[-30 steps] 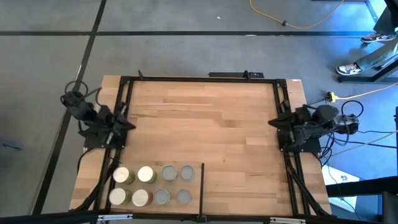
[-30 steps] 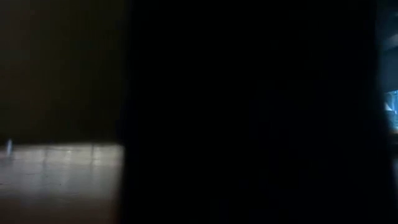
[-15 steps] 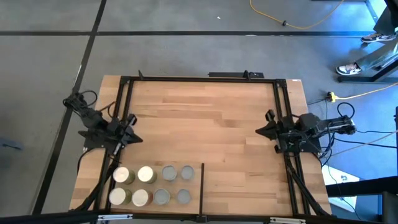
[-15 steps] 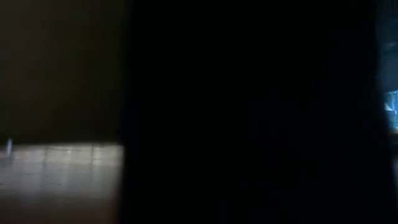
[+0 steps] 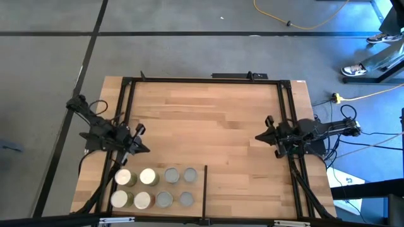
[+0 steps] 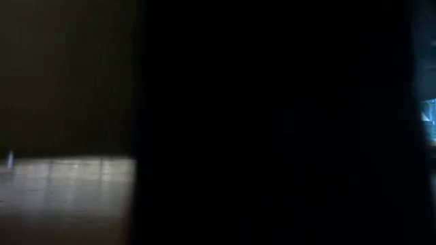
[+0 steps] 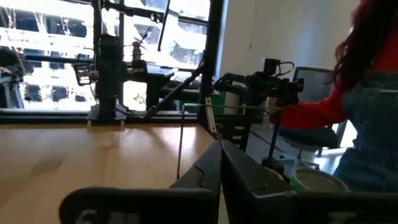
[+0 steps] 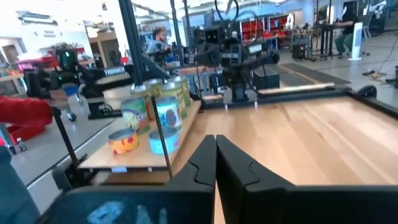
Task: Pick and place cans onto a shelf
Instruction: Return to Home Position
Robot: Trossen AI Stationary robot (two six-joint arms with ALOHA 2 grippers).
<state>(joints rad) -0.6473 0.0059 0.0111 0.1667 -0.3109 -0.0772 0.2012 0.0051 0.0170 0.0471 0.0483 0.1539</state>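
Note:
Several cans (image 5: 151,186) with silver-grey or white tops stand upright in two rows on the shelf (image 5: 197,190), the pale wood section at the table's near left. A thin black divider strip (image 5: 206,183) bounds it on the right. The right wrist view shows the cans (image 8: 155,112) with printed labels. My left gripper (image 5: 141,144) is shut and empty, just beyond the far row of cans; its fingers (image 7: 205,171) are together. My right gripper (image 5: 259,136) is shut and empty, at the table's right side, pointing level toward the middle.
Black frame rails (image 5: 202,79) edge the wooden table. A dark mass (image 6: 272,122) fills most of the low view. A person in a red sleeve (image 7: 311,112) is at the table's near side. The table's middle (image 5: 202,126) is bare wood.
Both arms have come down and stretched inward from the side rails. My left gripper has moved toward the near right, closer to the cans. My right gripper has moved toward the table's middle. Both stay shut. The cans have not moved.

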